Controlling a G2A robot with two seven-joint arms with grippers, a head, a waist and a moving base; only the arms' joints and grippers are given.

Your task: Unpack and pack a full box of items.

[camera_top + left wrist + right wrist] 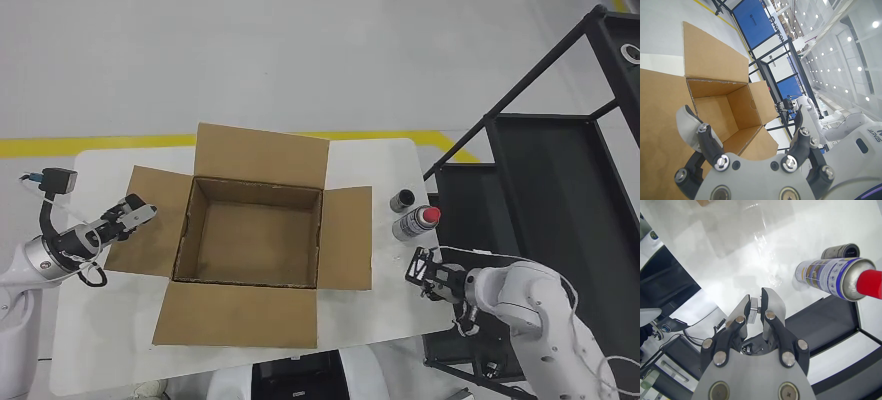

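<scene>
Left gripper (140, 213), top view: mine, at the left middle of the frame, over the outer edge of the box's left flap; I cannot tell whether it touches the cardboard.
Box (250, 240): centre of the frame, on the white table (100, 330), all four flaps folded out, bare cardboard floor showing.
Right gripper (420, 270): mine, right of centre, just off the box's right flap, near the table's edge.
Spray can (415, 222): upright on the table, right of the box, above my right gripper in the frame.
Metal cylinder (402, 200): just beside the can, on its upper side.
Black rack (560, 180): right side of the frame, next to the table.

Left wrist view: my left gripper (744, 113) stands spread wide, nothing between its fingers. The box (715, 62) lies beyond them, open, its inner walls and floor in sight. My right gripper (779, 108) shows farther off, past the box's far flap.

Right wrist view: my right gripper (755, 298) is drawn narrow and clamps a small metal block (753, 309) between its pads, above the table (734, 247). The spray can (829, 275), with a red cap (869, 283), stands near. The metal cylinder (840, 251) stands just behind the can. The black rack (819, 323) runs along the table's edge.
</scene>
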